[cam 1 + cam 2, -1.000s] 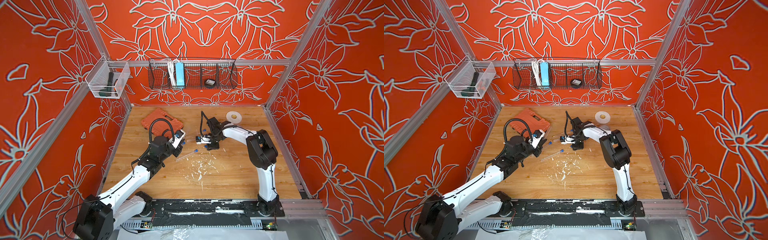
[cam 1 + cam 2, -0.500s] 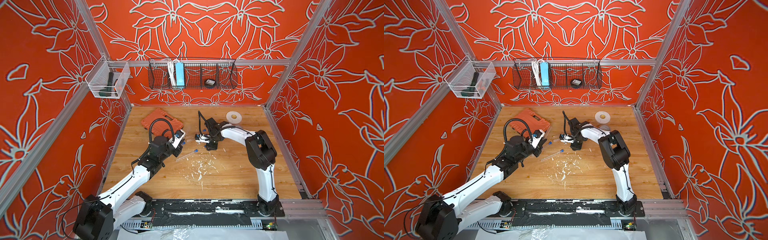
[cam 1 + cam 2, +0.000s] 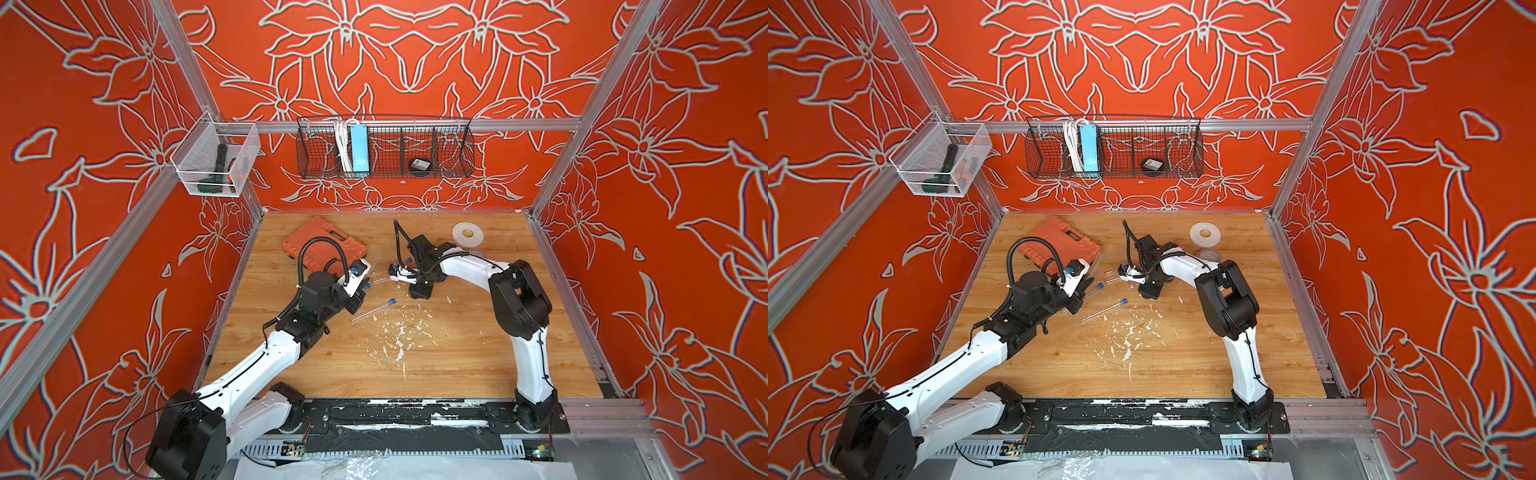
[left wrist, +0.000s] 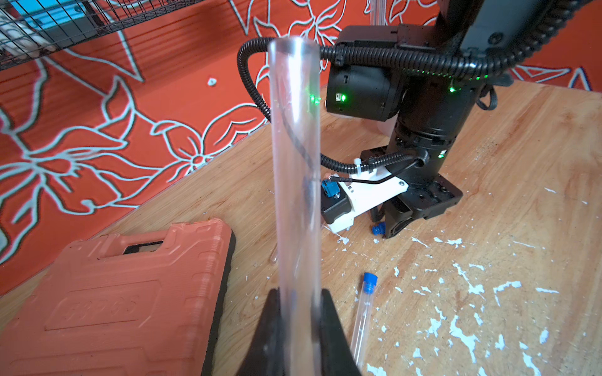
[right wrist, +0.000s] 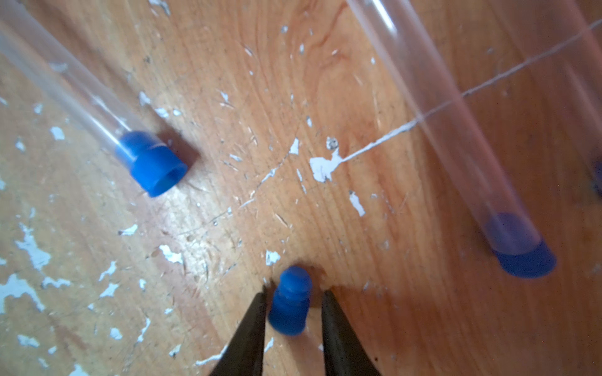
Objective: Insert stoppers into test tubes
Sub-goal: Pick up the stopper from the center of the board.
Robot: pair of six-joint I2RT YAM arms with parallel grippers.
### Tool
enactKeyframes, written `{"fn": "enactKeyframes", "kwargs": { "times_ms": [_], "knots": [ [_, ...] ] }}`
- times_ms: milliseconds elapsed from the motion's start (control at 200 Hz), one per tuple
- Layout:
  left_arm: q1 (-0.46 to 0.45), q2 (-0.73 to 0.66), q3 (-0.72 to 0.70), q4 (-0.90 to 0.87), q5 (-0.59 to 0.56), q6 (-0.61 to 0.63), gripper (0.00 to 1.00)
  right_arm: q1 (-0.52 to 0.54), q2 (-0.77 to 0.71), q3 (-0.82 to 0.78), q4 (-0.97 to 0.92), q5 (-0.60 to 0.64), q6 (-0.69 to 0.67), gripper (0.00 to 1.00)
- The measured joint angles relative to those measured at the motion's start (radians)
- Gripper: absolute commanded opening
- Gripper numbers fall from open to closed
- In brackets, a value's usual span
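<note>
Since the earlier frames the right gripper (image 5: pixel 294 304) has shifted slightly toward the left arm and narrowed its jaws. It now brackets a loose blue stopper (image 5: pixel 290 302) lying on the wooden table (image 5: pixel 423 309); a sliver of gap shows on either side, so the grip is not yet made. The left gripper (image 4: pixel 298 312) is clamped on an open, unstoppered test tube (image 4: pixel 294 156), held with its mouth raised off the table. Three tubes already stoppered lie nearby; the nearest stoppered tube (image 5: pixel 97 117) rests just beside the right gripper. Step in hand: picking a stopper. Next, in my judgement: close fully, lift, align the plug's narrow end with the held tube's mouth.
</note>
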State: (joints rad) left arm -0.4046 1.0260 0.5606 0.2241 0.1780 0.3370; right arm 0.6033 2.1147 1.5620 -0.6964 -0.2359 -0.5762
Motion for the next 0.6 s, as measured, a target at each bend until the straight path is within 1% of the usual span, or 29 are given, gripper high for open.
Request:
{"fn": "enactKeyframes", "kwargs": {
  "times_ms": [145, 240, 601],
  "knots": [
    [0.0, 0.0, 0.0, 0.001, 0.0, 0.0, 0.0, 0.0, 0.002, 0.003, 0.0, 0.0, 0.007, 0.3],
    [0.0, 0.0, 0.0, 0.002, 0.0, 0.0, 0.0, 0.002, 0.007, 0.011, -0.002, 0.001, 0.009, 0.28],
    [0.0, 0.0, 0.0, 0.002, 0.0, 0.0, 0.0, 0.002, 0.011, 0.016, -0.003, 0.004, 0.014, 0.15]
  ]
}}
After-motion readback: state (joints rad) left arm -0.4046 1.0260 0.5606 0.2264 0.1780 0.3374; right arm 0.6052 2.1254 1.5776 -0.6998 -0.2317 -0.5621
